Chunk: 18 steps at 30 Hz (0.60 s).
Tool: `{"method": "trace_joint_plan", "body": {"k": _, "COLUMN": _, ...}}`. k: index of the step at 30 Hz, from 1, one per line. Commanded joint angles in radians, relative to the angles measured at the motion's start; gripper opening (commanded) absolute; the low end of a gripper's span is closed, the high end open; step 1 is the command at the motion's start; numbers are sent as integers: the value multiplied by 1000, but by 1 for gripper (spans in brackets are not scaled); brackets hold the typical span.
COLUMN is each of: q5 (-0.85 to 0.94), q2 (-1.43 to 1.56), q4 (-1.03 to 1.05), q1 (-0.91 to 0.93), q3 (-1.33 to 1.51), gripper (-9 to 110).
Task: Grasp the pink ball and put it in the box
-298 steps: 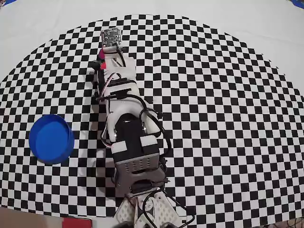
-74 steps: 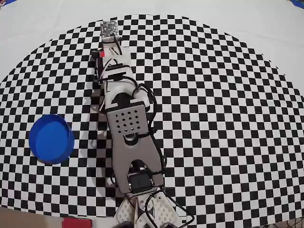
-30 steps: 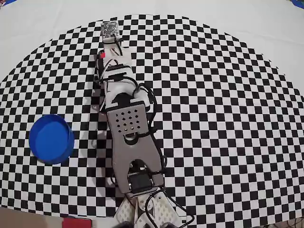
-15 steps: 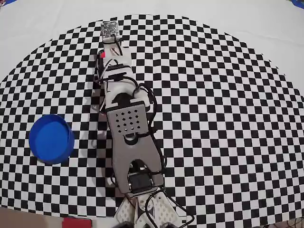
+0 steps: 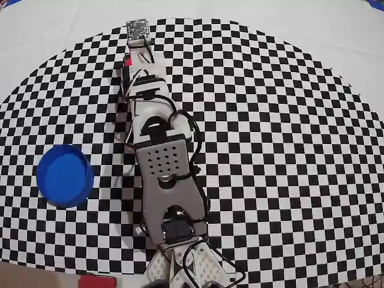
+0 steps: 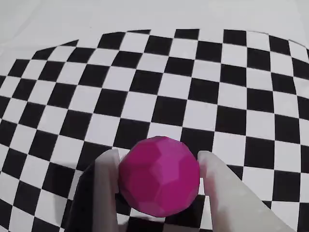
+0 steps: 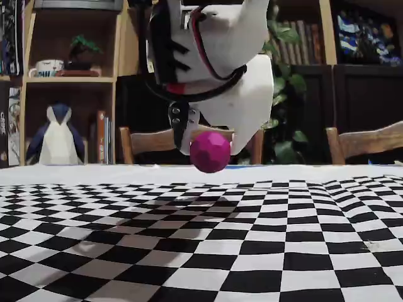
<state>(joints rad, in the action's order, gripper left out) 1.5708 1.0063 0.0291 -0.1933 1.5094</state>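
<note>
The pink ball [image 6: 159, 176] is a faceted magenta sphere held between the two pale fingers of my gripper [image 6: 157, 157], which is shut on it. In the fixed view the ball [image 7: 210, 151] hangs clear above the checkered cloth under the gripper [image 7: 208, 139]. From overhead the arm [image 5: 162, 162] stretches toward the far edge of the checkered pattern and its wrist hides the ball. The box [image 5: 65, 175], a round blue tub, stands on the cloth far to the left of the arm, well apart from the gripper. It is outside the wrist and fixed views.
A black-and-white checkered cloth [image 5: 288, 150] covers the table, with plain white cloth [image 6: 58, 19] beyond its far edge. A flat red rectangle [image 5: 96, 281] lies at the near edge beside the arm's base. Wooden chairs [image 7: 365, 145] and shelves [image 7: 69, 75] stand behind the table.
The arm has stretched a little farther toward the far edge of the cloth over the last second. The blue box has not moved.
</note>
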Motion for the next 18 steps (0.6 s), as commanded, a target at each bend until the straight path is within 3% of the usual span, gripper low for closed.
{"method": "trace_joint_plan", "body": {"k": 1, "q5": -3, "q2": 104, "q4": 5, "q1": 2, "q3": 9, "gripper": 0}}
{"method": "trace_joint_plan", "body": {"k": 18, "q5": -3, "q2": 324, "q4": 5, "q1": 2, "q3": 196, "gripper": 0}}
